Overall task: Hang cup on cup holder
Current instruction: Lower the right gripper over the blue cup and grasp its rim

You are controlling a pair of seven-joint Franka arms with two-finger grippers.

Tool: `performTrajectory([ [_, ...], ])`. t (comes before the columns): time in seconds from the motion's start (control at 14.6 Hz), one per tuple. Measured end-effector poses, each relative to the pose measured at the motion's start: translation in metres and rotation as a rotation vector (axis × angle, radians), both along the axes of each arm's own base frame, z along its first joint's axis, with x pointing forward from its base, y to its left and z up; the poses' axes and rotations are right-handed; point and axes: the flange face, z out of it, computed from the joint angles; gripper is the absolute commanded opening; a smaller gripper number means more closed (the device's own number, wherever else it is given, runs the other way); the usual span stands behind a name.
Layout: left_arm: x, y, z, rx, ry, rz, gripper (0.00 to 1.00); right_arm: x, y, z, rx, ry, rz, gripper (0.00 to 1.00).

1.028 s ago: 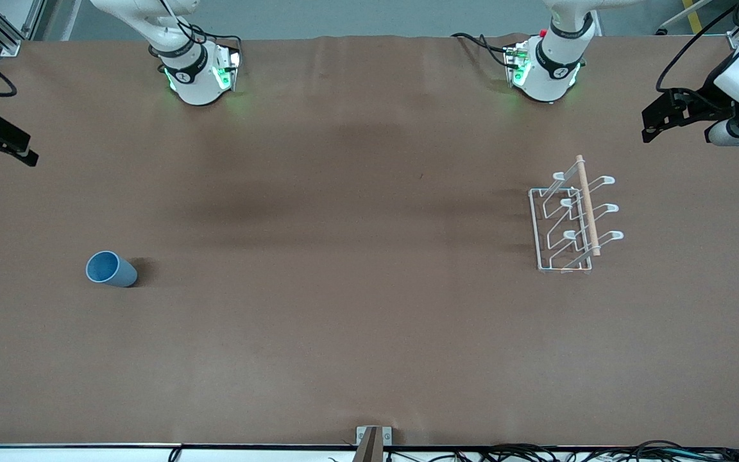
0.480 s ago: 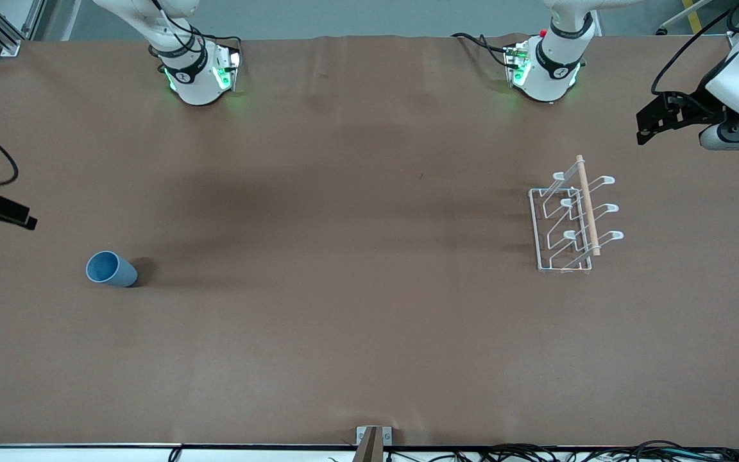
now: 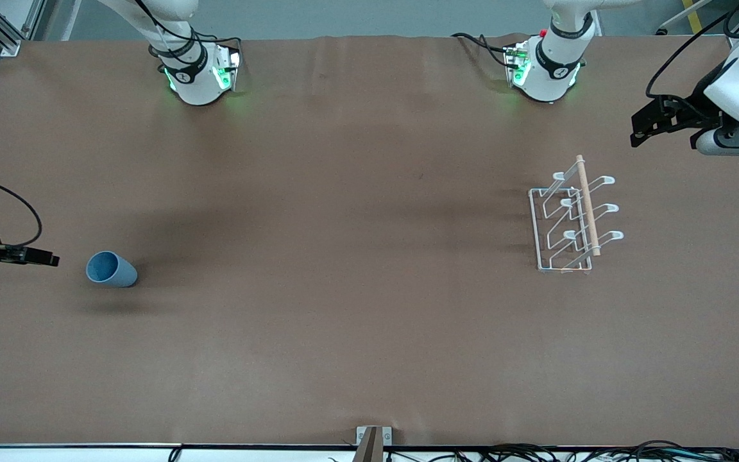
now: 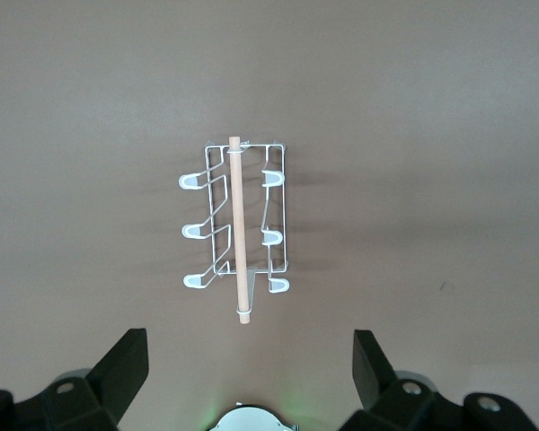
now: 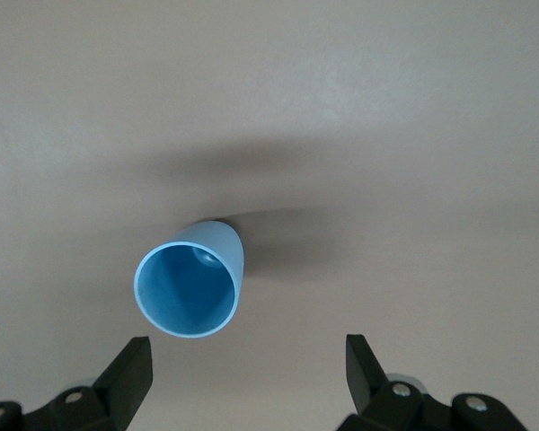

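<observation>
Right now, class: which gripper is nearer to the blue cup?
Right. The right gripper hangs just beside the cup; the left gripper hangs at the table's left-arm end, above the cup holder.

The right gripper (image 3: 49, 259) hangs with fingers spread wide over the table's edge at the right arm's end. The left gripper (image 3: 637, 131), fingers likewise spread, hovers over the table's edge at the left arm's end.
</observation>
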Motion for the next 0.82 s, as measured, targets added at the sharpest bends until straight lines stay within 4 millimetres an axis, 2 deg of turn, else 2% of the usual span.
performTrajectory([
  [0.14,0.0,0.0,0.0,0.0,0.001,0.0,1.0,-0.003,0.002,-0.021,0.018,0.012,-0.006,0.91],
  [0.55,0.0,0.0,0.0,-0.003,0.0,0.0,1.0,-0.012,0.006,-0.062,0.027,0.009,-0.017,0.87],
  [0.69,0.0,0.0,0.0,-0.003,0.0,0.0,1.0,-0.015,0.008,-0.081,0.02,-0.012,-0.021,0.83],
  [0.75,0.0,0.0,0.0,-0.005,0.0,0.0,1.0,-0.017,0.009,-0.09,0.019,-0.016,-0.022,0.76],
  [0.82,0.0,-0.001,0.0,-0.008,0.0,0.0,1.0,-0.018,0.01,-0.098,0.021,-0.012,-0.023,0.56],
])
